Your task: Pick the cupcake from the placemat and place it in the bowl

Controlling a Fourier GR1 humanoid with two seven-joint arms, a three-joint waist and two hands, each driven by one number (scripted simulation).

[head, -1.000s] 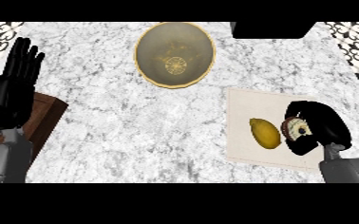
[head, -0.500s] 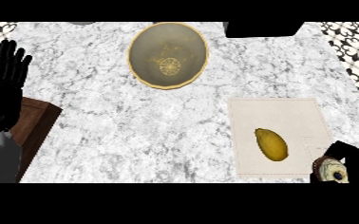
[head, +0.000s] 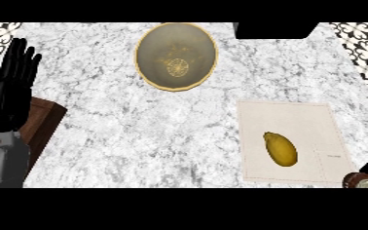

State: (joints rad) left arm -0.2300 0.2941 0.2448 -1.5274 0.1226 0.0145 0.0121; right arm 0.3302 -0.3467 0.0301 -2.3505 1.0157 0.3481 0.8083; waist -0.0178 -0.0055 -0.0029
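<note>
the cupcake point(head: 357, 180) shows only as a sliver at the near right corner, just off the placemat's point(head: 287, 122) near right corner. whether the right robot hand holds it cannot be told. a yellow fruit point(head: 281, 148) lies on the placemat. the bowl point(head: 176, 56) sits far on the marble table point(head: 108, 126). the left robot hand point(head: 17, 83) rests open at the left edge, fingers up.

A bowl point(head: 176, 56) sits well apart from the placemat point(head: 287, 122) bearing a yellow fruit point(head: 280, 148).
</note>
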